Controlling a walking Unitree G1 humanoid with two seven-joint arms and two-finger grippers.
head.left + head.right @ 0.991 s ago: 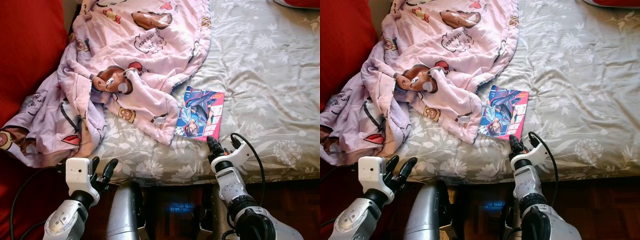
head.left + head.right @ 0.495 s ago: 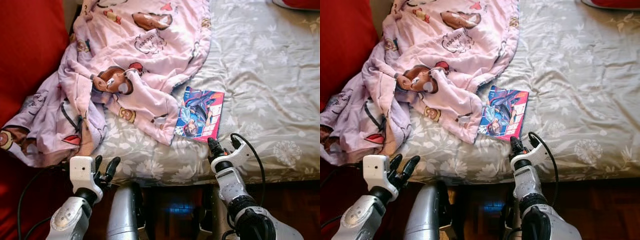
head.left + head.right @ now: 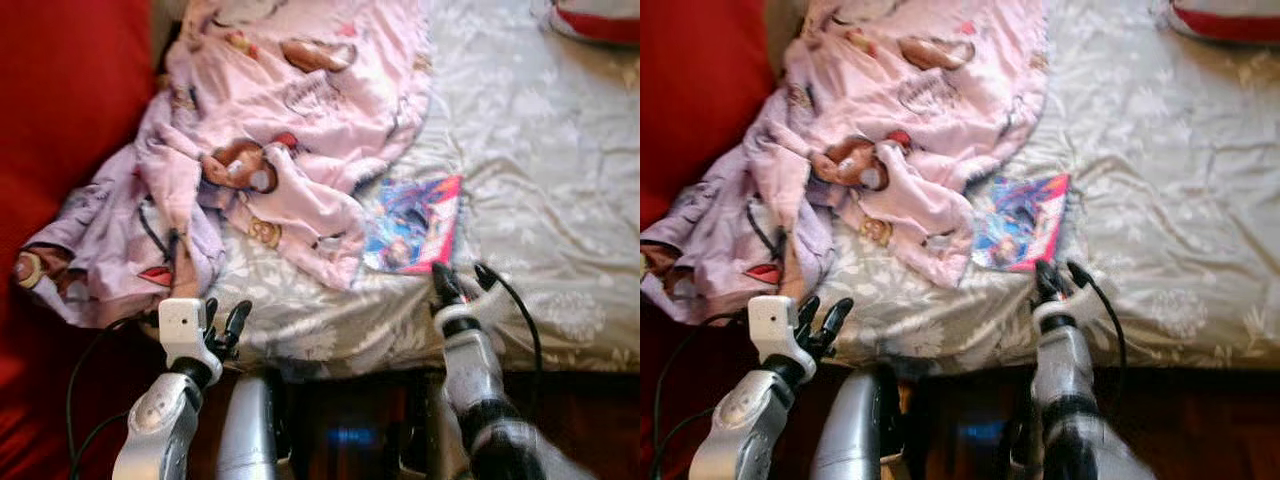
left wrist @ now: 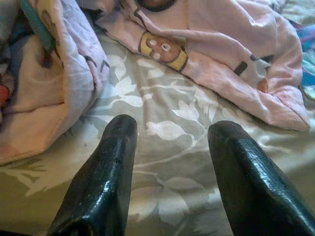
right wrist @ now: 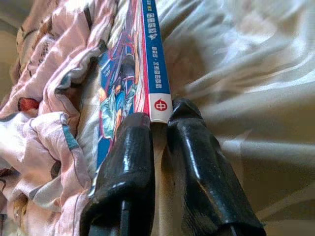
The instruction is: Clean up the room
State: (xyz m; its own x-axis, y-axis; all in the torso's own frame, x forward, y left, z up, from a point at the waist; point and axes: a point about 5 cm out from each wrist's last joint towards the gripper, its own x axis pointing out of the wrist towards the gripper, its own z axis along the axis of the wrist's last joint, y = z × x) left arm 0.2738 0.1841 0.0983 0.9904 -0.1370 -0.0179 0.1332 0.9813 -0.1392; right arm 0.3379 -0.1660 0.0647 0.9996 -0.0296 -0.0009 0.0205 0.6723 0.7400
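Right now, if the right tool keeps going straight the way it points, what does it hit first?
Most likely the comic book: the right tool is almost closed, with the book's near spine corner right at its fingertips, lifted off the grey floral bedsheet.

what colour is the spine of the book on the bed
Blue, with a white patch bearing a red mark at its end; the book spine shows best in the right wrist view.

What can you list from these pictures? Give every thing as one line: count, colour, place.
Blanket: one, pink with cartoon prints, crumpled over the bed's left part.
Book: one, blue and pink cover, on the sheet beside the blanket.
Bed sheet: one, grey floral, covering the bed.
Red surface: one, left of the bed.
Left gripper: one, black fingers, open, at the bed's near edge.
Right gripper: one, black fingers, at the book's near corner.
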